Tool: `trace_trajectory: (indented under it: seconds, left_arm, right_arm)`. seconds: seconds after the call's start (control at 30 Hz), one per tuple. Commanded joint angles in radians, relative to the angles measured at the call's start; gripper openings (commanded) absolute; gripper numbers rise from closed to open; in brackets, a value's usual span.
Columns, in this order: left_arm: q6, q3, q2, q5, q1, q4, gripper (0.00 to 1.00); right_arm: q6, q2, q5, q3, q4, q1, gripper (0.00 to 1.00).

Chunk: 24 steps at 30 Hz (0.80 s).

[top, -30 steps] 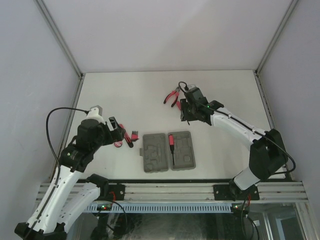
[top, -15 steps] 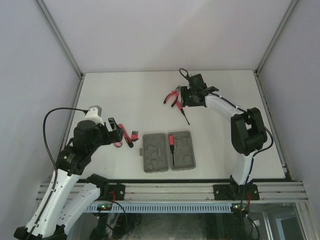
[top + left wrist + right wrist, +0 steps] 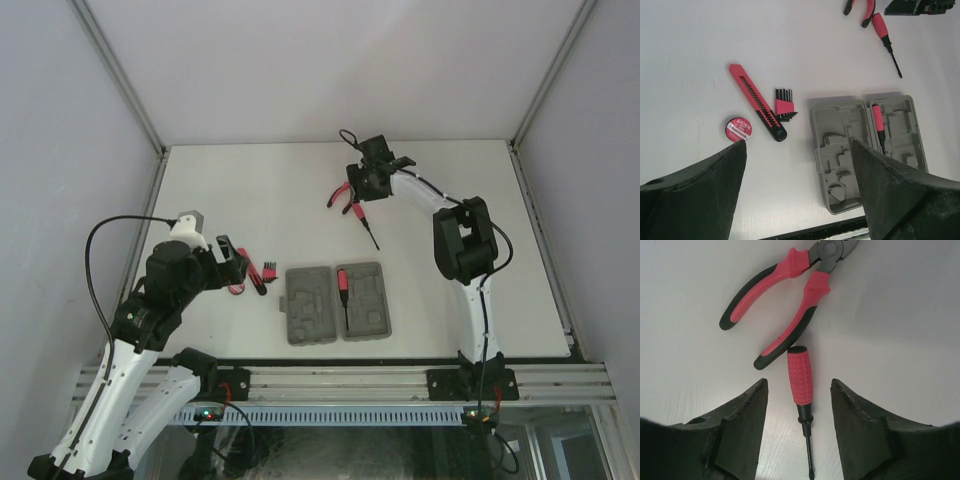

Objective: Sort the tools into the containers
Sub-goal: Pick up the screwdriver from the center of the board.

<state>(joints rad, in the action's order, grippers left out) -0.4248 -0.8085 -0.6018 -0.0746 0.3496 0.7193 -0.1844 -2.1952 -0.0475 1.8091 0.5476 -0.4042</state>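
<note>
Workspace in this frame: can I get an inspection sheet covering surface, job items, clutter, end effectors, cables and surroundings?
Surface: white tabletop, no stains seen.
Job's things: grey plastic hinged tool case lies open, with a short red-and-black driver slotted in its right half. The red-handled pliers and a loose red-handled screwdriver lie at the far side. A red utility knife, red hex-key set and round red disc lie left of the case.
Clutter: nothing seen.
End effectors: left end effector open, empty; right end effector open, straddling the screwdriver handle without touching.
Cables: black cable loop off the left arm; black wrist cable on the right.
Surroundings: white walls, aluminium frame rail.
</note>
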Motion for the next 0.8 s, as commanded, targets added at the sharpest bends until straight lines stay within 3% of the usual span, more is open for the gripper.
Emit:
trace_trajectory:
  seconds: [0.0,0.47,0.77]
  left_arm:
    - [0.017,0.015,0.001,0.008,0.003,-0.043,0.89]
    - [0.017,0.016,-0.001,0.005,0.003,-0.043,0.88]
    - [0.017,0.016,-0.006,0.008,0.002,-0.044,0.89]
  right_arm:
    - [0.049,-0.039,-0.012,0.083,0.048,0.009,0.51]
    - [0.071,-0.114,0.037,0.108,0.108,-0.002,0.46]
    - [0.076,-0.126,0.082,0.09,0.126,-0.01,0.34]
